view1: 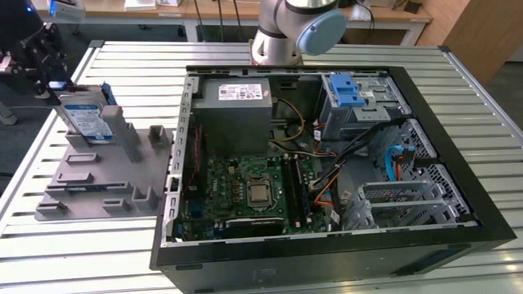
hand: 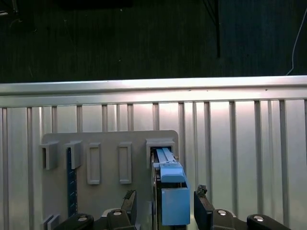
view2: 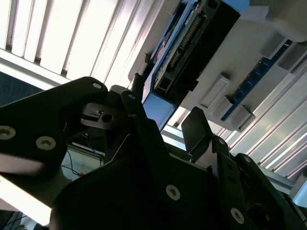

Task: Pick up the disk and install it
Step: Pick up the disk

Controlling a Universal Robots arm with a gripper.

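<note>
pincer (hand: 165, 201) was open astride disk (view1: 86, 119), holding nothing | disk stood in holder (view1: 98, 177), 9 o'clock of PC case (view1: 327, 260) | likely stiff, heavy, shock-fragile: clamp flat faces

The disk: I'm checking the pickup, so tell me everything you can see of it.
The disk stands on edge in a slot of the grey fixture at the exterior view's left. It has a silver-grey body, a white-and-blue label on its face and blue plastic rails along its edges. The open end effector straddles its top edge without visibly touching it.
</note>
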